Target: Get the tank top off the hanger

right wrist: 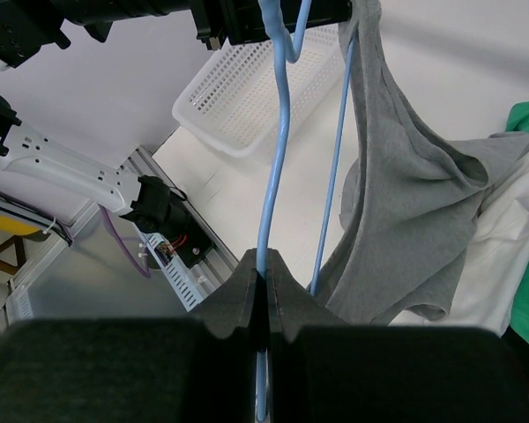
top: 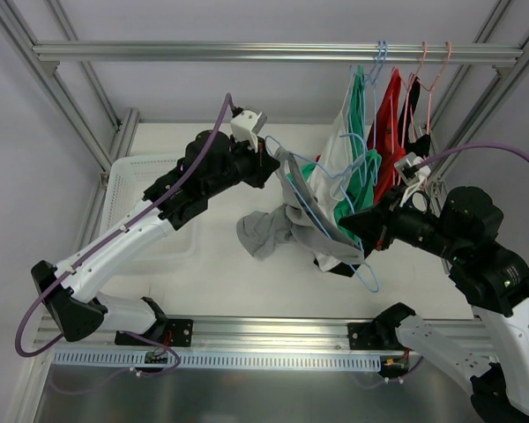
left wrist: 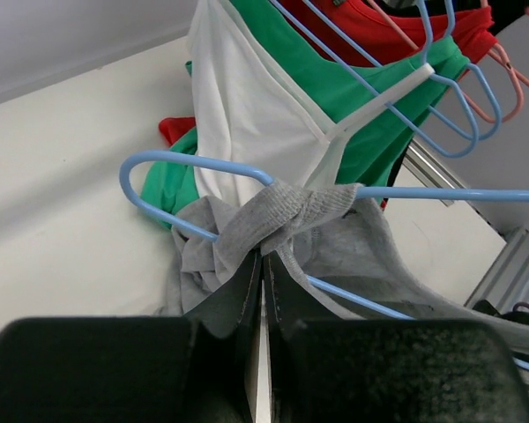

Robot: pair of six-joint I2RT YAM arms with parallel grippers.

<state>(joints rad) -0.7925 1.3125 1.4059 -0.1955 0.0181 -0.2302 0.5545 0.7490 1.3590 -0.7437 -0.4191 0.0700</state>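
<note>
Two claws share the work at this point, and the job looks roughly half done. In the left wrist view the left claw [left wrist: 263, 260] is clenched on a bunched strap of the grey tank top [left wrist: 370, 251], right where that strap wraps over the wire of the blue hanger [left wrist: 194, 160] at the centre of the frame. In the right wrist view the right claw [right wrist: 264, 263] is clamped on the hanger's wire, holding it off the rail [top: 247, 51], which runs across the top of the overhead view. From above, hanger and tank top sit in the middle of the frame, between the two arms, with most of the grey cloth sagging in a heap toward the table [top: 220, 282]. Whether the heap touches the surface I cannot tell. What seems left is to draw the gripped strap off the end of the wire. Whether the second strap is already free is hidden by the folds. Green, white and red garments [top: 383, 123] hang just beside it on the rail at upper right.
</note>
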